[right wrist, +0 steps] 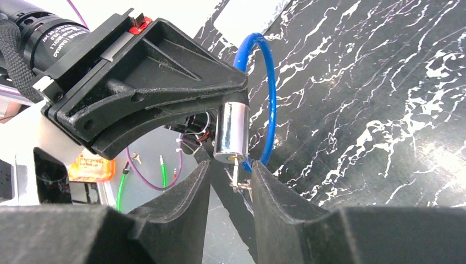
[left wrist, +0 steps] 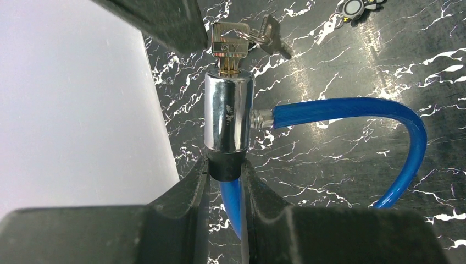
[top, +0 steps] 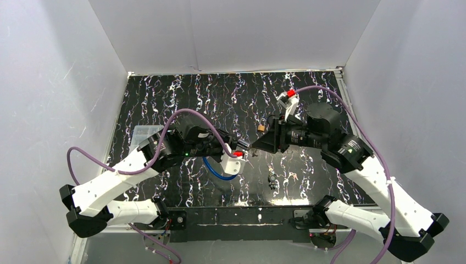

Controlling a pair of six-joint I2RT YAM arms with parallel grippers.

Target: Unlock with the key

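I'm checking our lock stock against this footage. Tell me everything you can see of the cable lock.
The lock is a shiny chrome cylinder with a black end, held off the table. A glossy blue cable leaves its side and loops round. A silver key sits in its free end. The left gripper clamps the black end; the right gripper's jaws flank the key without gripping it.

left gripper [left wrist: 225, 171] clamped; right gripper [right wrist: 231, 168] jaws parted — arms reaching inward
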